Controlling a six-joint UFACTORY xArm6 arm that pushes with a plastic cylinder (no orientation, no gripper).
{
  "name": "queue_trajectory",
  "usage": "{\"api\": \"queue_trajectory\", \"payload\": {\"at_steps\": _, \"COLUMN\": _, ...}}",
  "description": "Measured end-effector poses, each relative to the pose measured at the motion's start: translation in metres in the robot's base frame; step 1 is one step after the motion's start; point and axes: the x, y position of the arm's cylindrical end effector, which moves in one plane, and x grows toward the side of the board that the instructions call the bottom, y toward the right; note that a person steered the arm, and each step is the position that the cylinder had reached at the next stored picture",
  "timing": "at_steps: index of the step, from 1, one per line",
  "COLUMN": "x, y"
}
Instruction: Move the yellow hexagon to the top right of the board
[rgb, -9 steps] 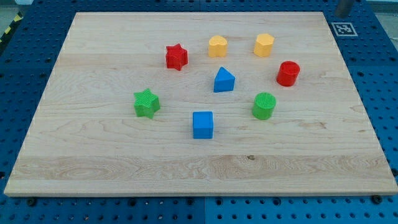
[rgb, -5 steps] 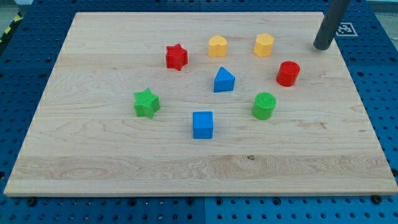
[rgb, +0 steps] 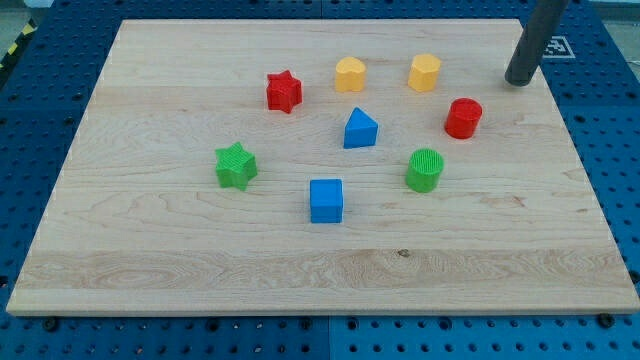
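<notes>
My tip (rgb: 518, 81) has come down at the board's (rgb: 150, 270) top right, barely drifting since (no jaws, just a rod). Yellow hexagon (rgb: 424, 73) unmoved, well left of the tip; push not yet begun.

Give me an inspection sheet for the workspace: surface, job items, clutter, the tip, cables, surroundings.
Surface: wooden board, flat.
Job's things: yellow hexagon near the view's top, right of centre, not yet in the corner.
Clutter: yellow block, red star, red cylinder, blue triangle block, green cylinder, green star, blue cube; all apart from each other.
Claw: none fitted; my tip rests near the board's top right, right of the yellow hexagon, touching no block.
Cables: nothing seen.
Surroundings: blue perforated table; black and white marker beside the board's top right corner.
</notes>
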Motion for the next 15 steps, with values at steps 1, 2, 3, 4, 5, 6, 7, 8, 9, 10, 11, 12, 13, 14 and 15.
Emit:
{"api": "queue_trajectory", "payload": {"at_steps": 1, "x": -0.004, "y": -0.064}}
{"api": "queue_trajectory", "payload": {"at_steps": 2, "x": -0.006, "y": -0.136}}
{"api": "queue_trajectory", "payload": {"at_steps": 3, "x": -0.006, "y": -0.137}}
{"api": "queue_trajectory", "payload": {"at_steps": 4, "x": -0.037, "y": -0.111}}
{"api": "queue_trajectory", "payload": {"at_steps": 5, "x": -0.066, "y": -0.136}}
{"api": "queue_trajectory", "payload": {"at_steps": 6, "x": -0.067, "y": -0.217}}
{"api": "queue_trajectory", "payload": {"at_steps": 7, "x": -0.057, "y": -0.278}}
{"api": "queue_trajectory", "payload": {"at_steps": 8, "x": -0.018, "y": -0.283}}
{"api": "queue_trajectory", "payload": {"at_steps": 9, "x": -0.001, "y": -0.276}}
{"api": "queue_trajectory", "payload": {"at_steps": 10, "x": -0.001, "y": -0.242}}
{"api": "queue_trajectory", "payload": {"at_steps": 11, "x": -0.002, "y": -0.2}}
{"api": "queue_trajectory", "payload": {"at_steps": 12, "x": -0.005, "y": -0.155}}
{"api": "queue_trajectory", "payload": {"at_steps": 13, "x": -0.015, "y": -0.098}}
{"api": "queue_trajectory", "payload": {"at_steps": 14, "x": -0.018, "y": -0.053}}
{"api": "queue_trajectory", "payload": {"at_steps": 15, "x": -0.029, "y": -0.046}}
